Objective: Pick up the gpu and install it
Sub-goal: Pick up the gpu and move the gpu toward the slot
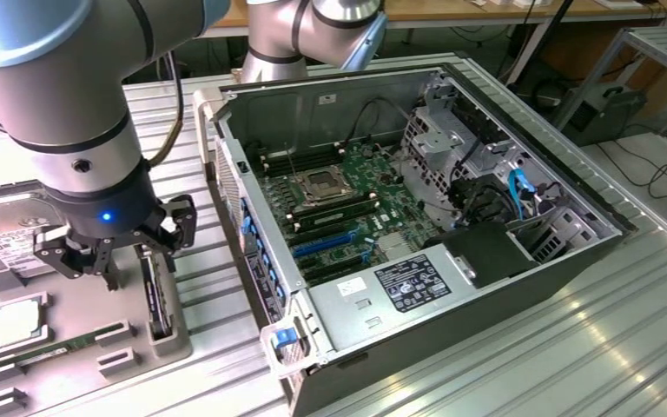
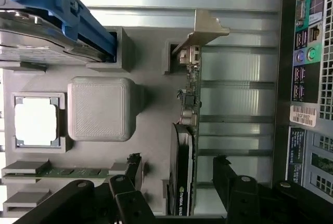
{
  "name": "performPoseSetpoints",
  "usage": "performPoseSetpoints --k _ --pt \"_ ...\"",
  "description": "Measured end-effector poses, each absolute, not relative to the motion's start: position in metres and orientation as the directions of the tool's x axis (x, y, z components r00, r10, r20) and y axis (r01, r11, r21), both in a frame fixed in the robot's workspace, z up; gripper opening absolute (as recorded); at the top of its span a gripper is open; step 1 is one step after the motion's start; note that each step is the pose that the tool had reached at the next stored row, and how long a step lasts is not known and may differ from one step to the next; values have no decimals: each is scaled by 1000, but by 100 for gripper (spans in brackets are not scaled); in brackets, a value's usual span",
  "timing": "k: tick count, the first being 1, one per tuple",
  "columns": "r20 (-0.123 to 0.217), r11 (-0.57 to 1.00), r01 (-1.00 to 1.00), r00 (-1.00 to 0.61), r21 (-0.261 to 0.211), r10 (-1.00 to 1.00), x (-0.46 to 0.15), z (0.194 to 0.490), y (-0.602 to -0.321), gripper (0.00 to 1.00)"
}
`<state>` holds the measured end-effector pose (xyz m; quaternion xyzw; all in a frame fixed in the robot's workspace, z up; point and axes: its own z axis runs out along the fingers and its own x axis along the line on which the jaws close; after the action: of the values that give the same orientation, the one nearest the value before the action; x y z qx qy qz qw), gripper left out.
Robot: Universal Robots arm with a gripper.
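With the end effector [image 1: 119, 261] spread wide over the gpu [image 1: 157, 295], standing on edge in its grey holder [image 1: 177, 343] at 8 o'clock of the open case [image 1: 507, 313], I'd keep it centred astride the card's thin edge.

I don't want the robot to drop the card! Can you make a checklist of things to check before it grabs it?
1. Gripper open: ok, jaws stand wide apart.
2. Gpu standing on edge in the grey holder: ok.
3. One of the fingers on each side of the gpu: ok in the wrist view.
4. Gpu gripped: not ok, the fingers are apart from it.
5. Computer case open: ok.
6. Blue slots on the board free: they look empty, but whether cables are in the way, cannot tell.
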<state>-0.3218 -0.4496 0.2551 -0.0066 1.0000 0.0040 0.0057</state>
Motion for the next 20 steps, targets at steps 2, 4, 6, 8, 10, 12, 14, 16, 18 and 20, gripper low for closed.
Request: performPoseSetpoints --k 2,4,6,8,10,12,14,16,18,20 --pt "-11 1000 -1 -1000 7 -1 -322 252 -450 66" --pt "-10 1000 18 -1000 7 18 -322 249 -450 66" --pt "-9 999 52 -999 7 52 -322 245 -449 66" --pt "-7 998 68 -998 6 69 -322 242 -449 66" --pt "-1 997 71 -997 3 71 -321 240 -446 66" --pt "3 997 72 -997 -1 72 -321 238 -444 66" --pt "4 997 72 -997 -4 72 -321 235 -444 66" --pt "5 997 72 -997 -5 72 -321 231 -444 66" --pt "5 997 72 -997 -8 72 -321 228 -444 66" --pt "5 997 72 -997 -10 72 -319 226 -444 66"
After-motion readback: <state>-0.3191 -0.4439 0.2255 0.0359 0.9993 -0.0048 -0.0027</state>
